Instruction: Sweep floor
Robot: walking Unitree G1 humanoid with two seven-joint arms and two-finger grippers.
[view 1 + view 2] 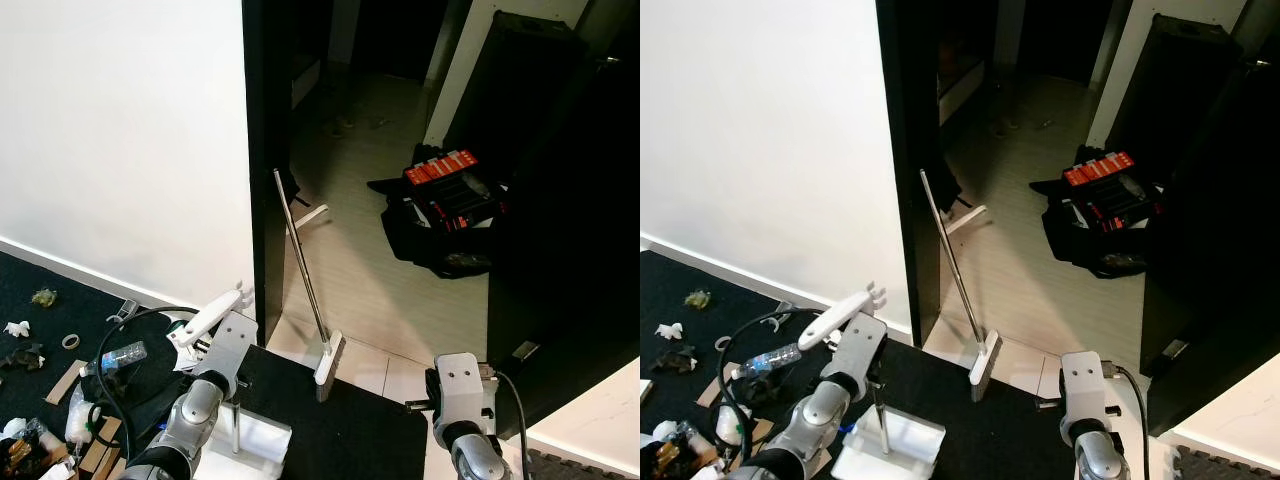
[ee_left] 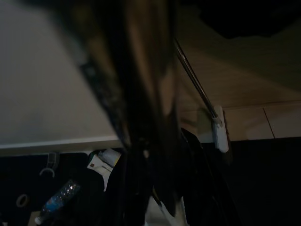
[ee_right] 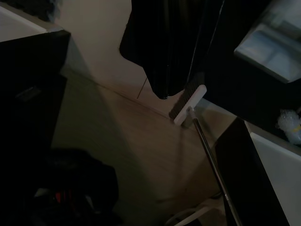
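A slim broom with a silver metal handle and a small white brush head point(image 1: 328, 366) stands tilted in the doorway; its head rests on the pale tiled floor point(image 1: 380, 290) at the edge of a dark mat point(image 1: 350, 430), and its handle top leans against the black door frame point(image 1: 265, 180); no claw touches it. The left gripper point(image 1: 205, 322) is raised near the bottom of the white wall point(image 1: 120, 130), just left of the door frame, and whether its fingers are open or closed cannot be told; the right gripper point(image 1: 458, 385) sits low by the mat's right edge, and its finger state cannot be told either. A white dustpan with an upright handle point(image 1: 245, 435) lies on the mat near the left arm; beyond the doorway, a black bag holding a red-and-black case point(image 1: 445, 205) sits on the tiles; a clear plastic bottle point(image 1: 120, 356) and scattered litter point(image 1: 40, 350) lie on the dark floor to the left.
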